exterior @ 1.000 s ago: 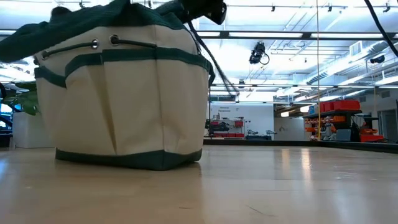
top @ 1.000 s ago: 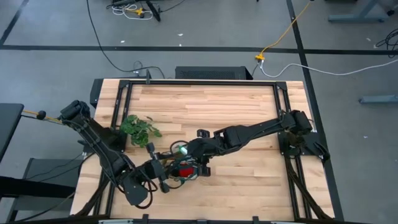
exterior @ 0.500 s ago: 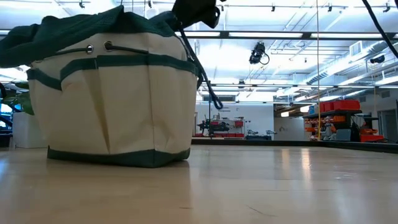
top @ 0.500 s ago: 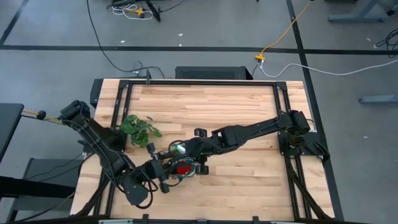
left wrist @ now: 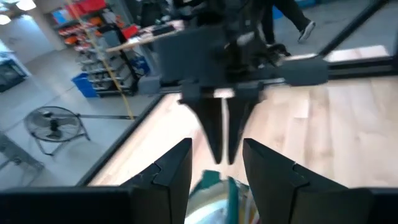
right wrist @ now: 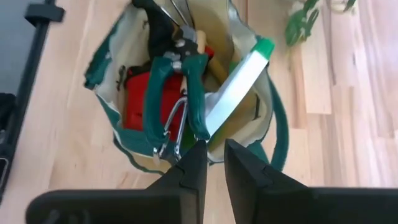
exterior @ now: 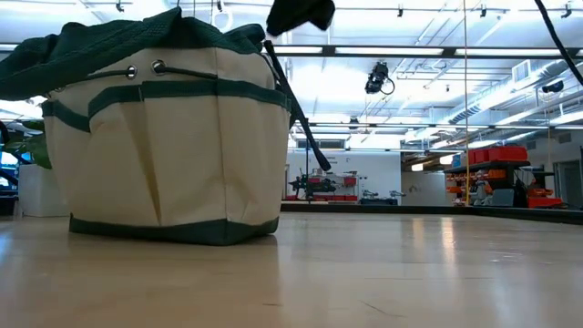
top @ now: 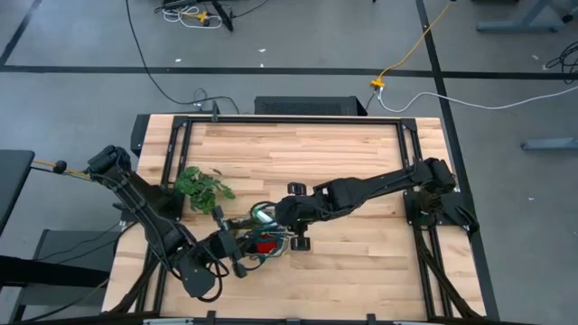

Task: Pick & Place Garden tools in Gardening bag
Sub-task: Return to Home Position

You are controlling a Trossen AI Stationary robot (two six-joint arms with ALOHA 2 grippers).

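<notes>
The beige gardening bag (top: pixel 262 242) with green trim stands on the table near its front left, and shows large in the low view (exterior: pixel 164 146). Inside it lie the green-handled pruning shears (right wrist: pixel 177 81), the spray bottle (right wrist: pixel 239 74), the red gloves (right wrist: pixel 137 93) and a wooden handle (right wrist: pixel 202 37). My right gripper (right wrist: pixel 214 155) hangs over the bag's mouth, fingers pointing down, shut and empty; it also shows in the left wrist view (left wrist: pixel 222 152). My left gripper (top: pixel 242 246) is at the bag's left side, part open. My left gripper is above the bag's rim (left wrist: pixel 217 190) on the bag's left side, with nothing between its two fingers. The fingers come at it roughly level from the table's left. The bag lies at the picture's bottom edge and is blurred. The bag stands upright on the table.
A leafy plant sprig (top: pixel 203 185) lies on the table just beyond the bag toward the far left. Bare wood lies to the right of the bag and toward the far edge. A black frame (top: pixel 289 122) runs round the table.
The bag has slid a little toward the table's left and then stayed there. My right gripper went with it at first and has since moved a little sideways above the bag's mouth.
</notes>
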